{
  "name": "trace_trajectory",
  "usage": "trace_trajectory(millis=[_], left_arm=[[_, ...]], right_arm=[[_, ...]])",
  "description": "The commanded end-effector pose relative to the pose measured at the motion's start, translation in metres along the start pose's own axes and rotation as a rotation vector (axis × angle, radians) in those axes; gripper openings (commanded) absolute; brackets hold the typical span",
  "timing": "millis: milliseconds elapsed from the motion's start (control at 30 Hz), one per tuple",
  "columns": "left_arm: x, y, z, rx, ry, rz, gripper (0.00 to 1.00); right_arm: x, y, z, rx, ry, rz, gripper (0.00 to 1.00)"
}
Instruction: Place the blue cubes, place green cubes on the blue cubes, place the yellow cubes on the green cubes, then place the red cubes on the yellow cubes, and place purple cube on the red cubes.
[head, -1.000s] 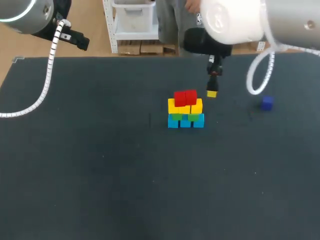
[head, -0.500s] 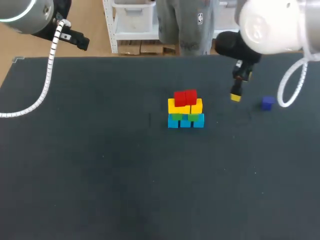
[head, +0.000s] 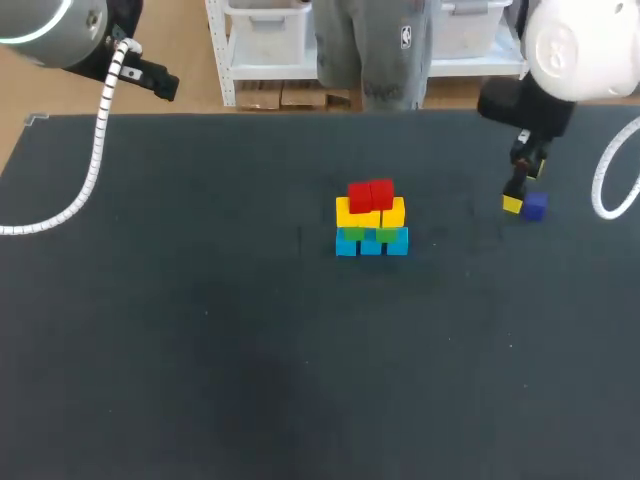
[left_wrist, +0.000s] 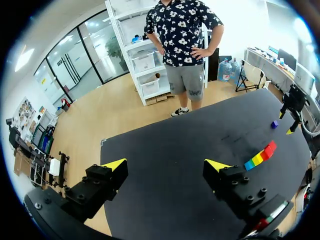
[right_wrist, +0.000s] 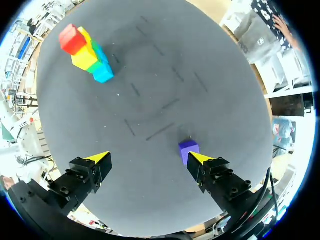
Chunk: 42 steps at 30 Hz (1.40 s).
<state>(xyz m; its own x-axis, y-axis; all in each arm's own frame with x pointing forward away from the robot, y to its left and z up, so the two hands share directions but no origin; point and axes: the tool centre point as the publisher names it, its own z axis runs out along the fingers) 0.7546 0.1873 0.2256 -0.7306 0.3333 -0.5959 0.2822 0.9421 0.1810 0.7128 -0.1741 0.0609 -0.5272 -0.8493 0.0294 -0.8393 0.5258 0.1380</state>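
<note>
Purple cube (right_wrist: 189, 148): on the table (head: 200, 350), well apart from the stack (head: 371, 220) — just ahead of one finger, off-centre in the gap.
Right gripper (right_wrist: 150, 159): spread wide, empty — the nearer arm.
Left gripper (left_wrist: 165, 167): spread, far off.

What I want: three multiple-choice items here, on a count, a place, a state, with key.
1. How many red cubes top the stack? A one; B two; C four.
2. Where is the purple cube? A on the red cubes; B in the left jaws; C on the table, off the stack.
3. The right jaws are: A open, empty; B shut on the purple cube; C shut on a red cube.
B: two side by side. C: alone by the right jaws. A: spread, nothing between.
</note>
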Motion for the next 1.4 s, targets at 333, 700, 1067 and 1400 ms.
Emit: trace_trajectory(millis=[333,700,1067,1400], left_arm=[[0.0,0.001,-0.001,0.002,0.0,0.002,1.0],[0.0,0.001,-0.001,0.002,0.0,0.002,1.0],[0.0,0.001,-0.001,0.002,0.0,0.002,1.0],[0.0,0.001,-0.001,0.002,0.0,0.002,1.0]], right_arm=[[0.011,-0.029,0.016,-0.033,0.043,0.008,1.0],[0.018,-0.039,0.032,-0.041,0.062,-0.009,1.0],[0.019,-0.045,0.045,-0.054,0.074,-0.017,1.0],[0.019,-0.046,0.055,-0.068,0.077,-0.018,0.4]])
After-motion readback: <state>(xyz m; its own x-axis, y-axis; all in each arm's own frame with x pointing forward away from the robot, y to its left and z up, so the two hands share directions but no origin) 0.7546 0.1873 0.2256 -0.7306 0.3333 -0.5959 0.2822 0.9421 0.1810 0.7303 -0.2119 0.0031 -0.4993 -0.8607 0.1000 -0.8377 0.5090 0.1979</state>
